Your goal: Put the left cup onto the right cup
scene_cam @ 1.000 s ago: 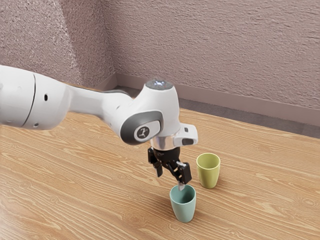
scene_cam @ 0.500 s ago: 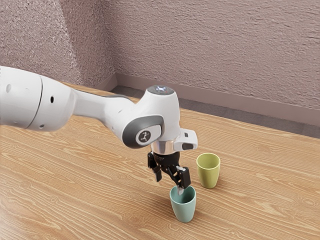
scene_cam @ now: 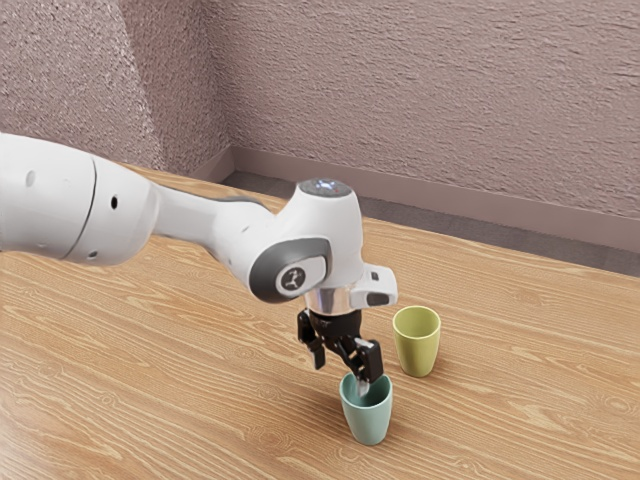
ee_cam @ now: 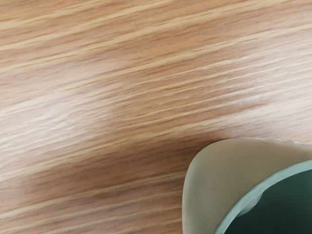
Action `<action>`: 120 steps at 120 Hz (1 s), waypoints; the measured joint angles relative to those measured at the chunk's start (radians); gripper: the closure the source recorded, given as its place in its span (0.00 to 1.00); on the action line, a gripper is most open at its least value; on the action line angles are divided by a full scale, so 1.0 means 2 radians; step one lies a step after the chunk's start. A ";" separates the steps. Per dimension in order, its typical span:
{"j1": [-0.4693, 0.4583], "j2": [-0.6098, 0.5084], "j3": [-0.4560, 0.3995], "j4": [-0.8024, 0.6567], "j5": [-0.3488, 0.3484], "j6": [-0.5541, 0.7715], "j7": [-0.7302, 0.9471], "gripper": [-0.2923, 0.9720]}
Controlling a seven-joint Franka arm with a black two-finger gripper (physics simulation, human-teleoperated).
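A teal cup (scene_cam: 366,412) stands upright on the wooden table (scene_cam: 150,380), nearer the front. A yellow-green cup (scene_cam: 416,341) stands upright just behind it, toward the exterior view's right. My gripper (scene_cam: 343,374) hangs right over the teal cup's rim on the exterior view's left side and is open. One fingertip (scene_cam: 360,383) dips into the cup's mouth; the other finger sits outside the wall. Neither finger visibly presses the wall. In the wrist view the teal cup (ee_cam: 219,185) is close under my hand, showing its pale outer wall and dark inside.
The tabletop spreads wide on all sides of the two cups. A textured wall (scene_cam: 450,90) with a baseboard runs behind the table's far edge. My white arm (scene_cam: 180,225) comes in from the exterior view's left.
My hand has come down a little over the teal cup, so one fingertip now reaches into its mouth. Both cups stand where they were.
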 joint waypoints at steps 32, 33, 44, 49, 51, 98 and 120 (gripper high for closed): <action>-0.002 0.007 0.000 0.001 0.003 0.008 0.000 0.30; -0.002 0.007 0.000 0.001 0.003 0.008 0.000 0.31; -0.003 0.007 0.000 0.001 0.004 0.010 0.000 0.42; -0.003 0.008 0.000 0.001 0.005 0.010 0.000 0.48; -0.003 0.009 0.000 0.001 0.004 0.010 0.000 0.51; -0.001 0.016 0.000 0.002 0.001 0.012 0.000 0.80; -0.001 0.018 0.000 0.008 0.001 0.012 -0.002 0.83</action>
